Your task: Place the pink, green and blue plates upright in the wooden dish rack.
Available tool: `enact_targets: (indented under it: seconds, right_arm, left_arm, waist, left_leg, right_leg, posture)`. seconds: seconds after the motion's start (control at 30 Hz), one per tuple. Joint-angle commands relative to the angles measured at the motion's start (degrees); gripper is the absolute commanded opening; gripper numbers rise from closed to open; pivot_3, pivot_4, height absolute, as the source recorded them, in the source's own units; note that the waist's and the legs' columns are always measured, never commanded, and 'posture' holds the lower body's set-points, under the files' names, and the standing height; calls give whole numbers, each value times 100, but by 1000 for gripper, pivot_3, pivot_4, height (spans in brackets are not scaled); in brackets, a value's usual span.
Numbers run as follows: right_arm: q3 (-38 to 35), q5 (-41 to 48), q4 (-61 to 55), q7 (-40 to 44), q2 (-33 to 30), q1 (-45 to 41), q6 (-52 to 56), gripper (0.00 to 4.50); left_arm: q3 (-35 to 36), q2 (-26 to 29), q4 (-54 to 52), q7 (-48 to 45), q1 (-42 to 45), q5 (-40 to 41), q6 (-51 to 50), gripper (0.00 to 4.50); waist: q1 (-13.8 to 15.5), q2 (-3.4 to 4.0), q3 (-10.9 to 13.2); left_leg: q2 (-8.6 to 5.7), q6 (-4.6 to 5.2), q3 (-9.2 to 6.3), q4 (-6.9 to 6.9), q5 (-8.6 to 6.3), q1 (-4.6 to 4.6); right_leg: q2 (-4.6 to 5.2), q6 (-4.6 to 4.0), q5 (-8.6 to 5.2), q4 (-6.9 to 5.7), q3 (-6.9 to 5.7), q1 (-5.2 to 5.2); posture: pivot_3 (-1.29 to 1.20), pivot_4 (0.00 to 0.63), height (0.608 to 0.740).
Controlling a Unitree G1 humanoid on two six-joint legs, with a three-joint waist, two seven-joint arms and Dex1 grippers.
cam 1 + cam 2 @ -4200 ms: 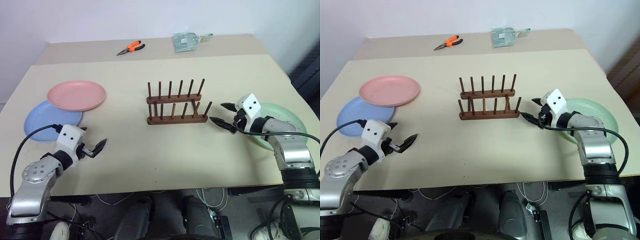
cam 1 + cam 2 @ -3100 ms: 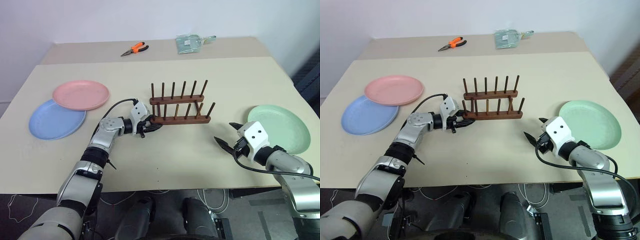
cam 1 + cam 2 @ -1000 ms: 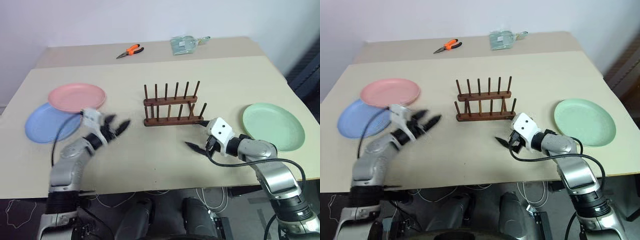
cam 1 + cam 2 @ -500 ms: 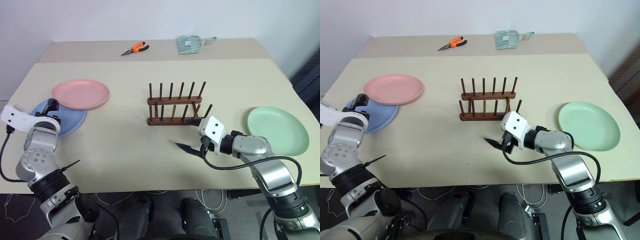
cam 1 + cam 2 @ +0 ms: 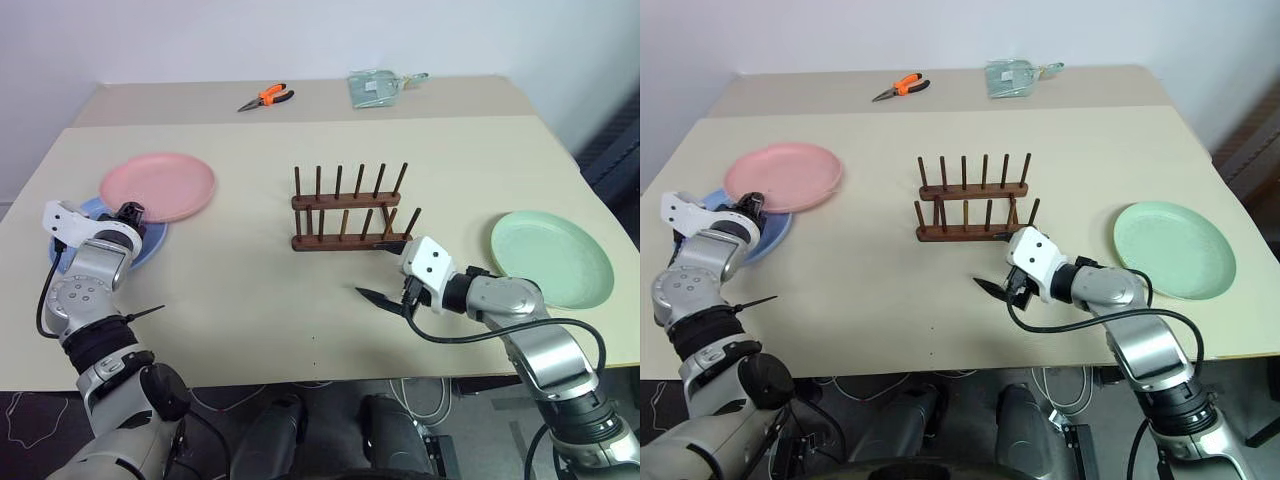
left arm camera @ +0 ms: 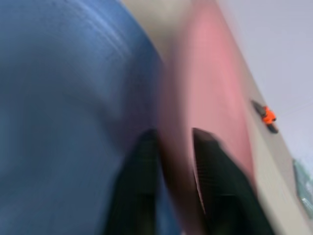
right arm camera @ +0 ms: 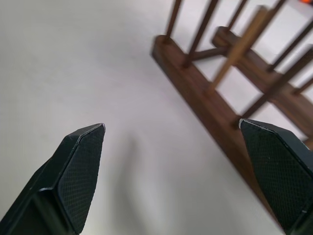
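The left gripper (image 6: pixel 168 161) has its jaws clenched on the pink plate's (image 5: pixel 157 186) near rim, above the blue plate (image 6: pixel 63 98). The right gripper (image 5: pixel 383 271) hangs with jaws released just before the wooden dish rack (image 5: pixel 349 210).

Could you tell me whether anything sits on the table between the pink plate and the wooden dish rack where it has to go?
Nothing visible does. The table between the pink plate and the wooden dish rack is bare. The left hand is shut on the pink plate's near rim, above the blue plate.
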State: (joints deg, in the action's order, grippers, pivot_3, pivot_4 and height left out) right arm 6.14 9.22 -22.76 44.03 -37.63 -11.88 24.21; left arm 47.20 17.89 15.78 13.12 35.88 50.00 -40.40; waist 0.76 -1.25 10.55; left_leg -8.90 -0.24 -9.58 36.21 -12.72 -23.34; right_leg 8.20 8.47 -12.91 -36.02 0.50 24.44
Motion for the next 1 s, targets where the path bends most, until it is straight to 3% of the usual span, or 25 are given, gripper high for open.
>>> enact_targets:
  seconds: [0.03,0.23,0.37,0.57,0.67,0.8,0.9,1.0]
  right_arm:
    - [-506,266,-238,156,-261,-214,66,4500]
    - [-237,-76,-438,-54,-165,-1681,-256,4500]
    - [641,-1457,223,-531,56,-2567,-1355,4500]
    - [1331,-3111,1590,-1314,112,-3193,-2596,4500]
    - [1330,-3477,1810,-1512,131,-3183,-2788,3689]
    - [1289,-3646,1828,-1488,158,-3058,-2907,1608]
    - [1256,-3741,1817,-1503,196,-3023,-2946,154]
    - [1154,-3858,1795,-1564,210,-2961,-2924,0]
  left_arm:
    - [-293,84,-616,-453,21,85,228,27]
    - [-1739,-300,-2517,-953,192,285,-75,27]
    - [-2737,-855,-3032,-606,446,81,-258,27]
    - [-3363,-1466,-3286,-259,614,131,-407,27]
    - [-3451,-1618,-3347,-174,512,180,-485,0]
    - [-3370,-1693,-3316,-134,467,244,-491,0]
    - [-3269,-1740,-3309,-281,448,425,-443,1122]
    - [-3201,-1679,-3327,-410,518,447,-305,2724]
  waist:
    - [0,-1,1]
    - [-7,-11,9]
    - [-2,-16,5]
    - [-24,-17,6]
    - [-15,-16,7]
    - [-28,-16,7]
    - [-14,-17,7]
    - [-8,-16,7]
  left_leg:
    - [0,0,0,0,0,-1]
    - [8,-3,7,2,1,-4]
    - [14,-5,8,-1,1,-3]
    - [22,-38,20,-5,21,-3]
    - [41,-55,23,-8,27,-3]
    - [52,-60,29,-9,29,-2]
    - [53,-60,32,-8,29,-1]
    - [53,-60,33,-8,29,-2]
  right_leg:
    - [0,0,0,1,0,0]
    - [-5,-7,5,4,1,2]
    - [-11,-7,5,12,0,-4]
    - [-23,-11,8,18,13,3]
    - [-44,-18,12,18,18,9]
    - [-54,-30,18,18,21,12]
    - [-55,-33,21,18,23,12]
    - [-55,-33,21,20,24,11]
  posture:
    - [0,150,739]
    - [0,150,739]
    - [0,150,739]
    - [0,150,739]
    - [0,150,739]
    - [0,150,739]
    - [0,150,739]
    - [0,150,739]
